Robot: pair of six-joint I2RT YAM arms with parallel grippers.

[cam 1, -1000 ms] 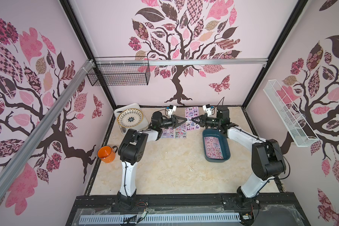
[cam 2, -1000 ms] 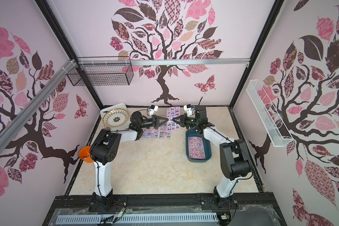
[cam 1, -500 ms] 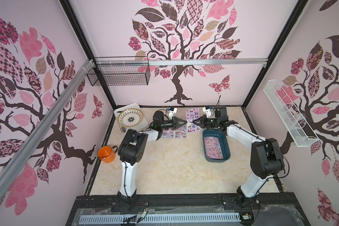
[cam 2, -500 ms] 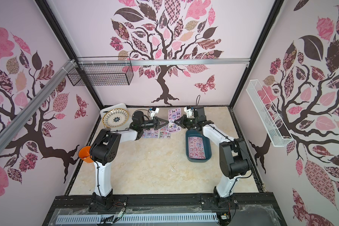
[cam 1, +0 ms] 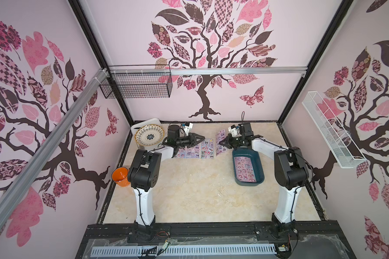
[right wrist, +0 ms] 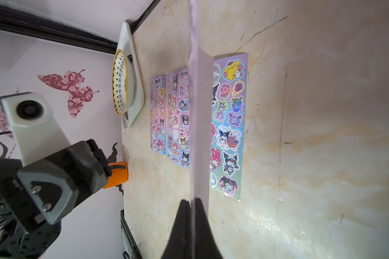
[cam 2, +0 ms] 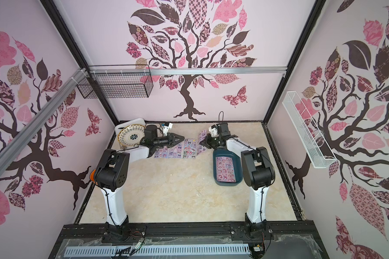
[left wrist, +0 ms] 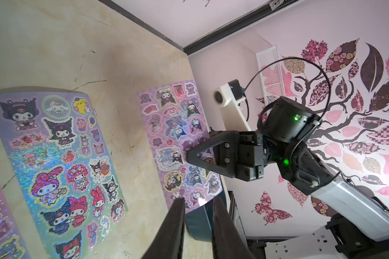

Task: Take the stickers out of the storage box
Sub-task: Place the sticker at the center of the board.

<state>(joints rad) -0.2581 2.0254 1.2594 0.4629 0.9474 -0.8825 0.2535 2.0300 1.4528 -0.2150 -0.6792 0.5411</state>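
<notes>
- Stickers (cam 1: pixel 195 151): three lie flat, side by side, on the tabletop (cam 1: pixel 189 190), far and left of centre; both top views show them (cam 2: pixel 177 150).
- Box (cam 1: pixel 249 184): right of centre, with another sheet (cam 1: pixel 245 166) flat on its bottom.
- Right pincer (cam 1: pixel 224 143): over the box's far left corner, clamped on the held sheet (cam 1: pixel 220 135). In the right wrist view the fingers press together (right wrist: pixel 192 201) and the held sheet runs edge-on (right wrist: pixel 200 112).
- Held sheet: stands on edge, curved, between the flat three and the box. Contact with the tabletop cannot be told.
- Left pincer (cam 1: pixel 202 137): above the far right end of the flat three. Jaws narrowly parted (left wrist: pixel 198 201), nothing between them; tips just beside the held sheet's corner (left wrist: pixel 177 139).
- Plate (cam 1: pixel 149 135) on tray (cam 1: pixel 144 121), far left; orange cup (cam 1: pixel 120 177) at the left edge.
</notes>
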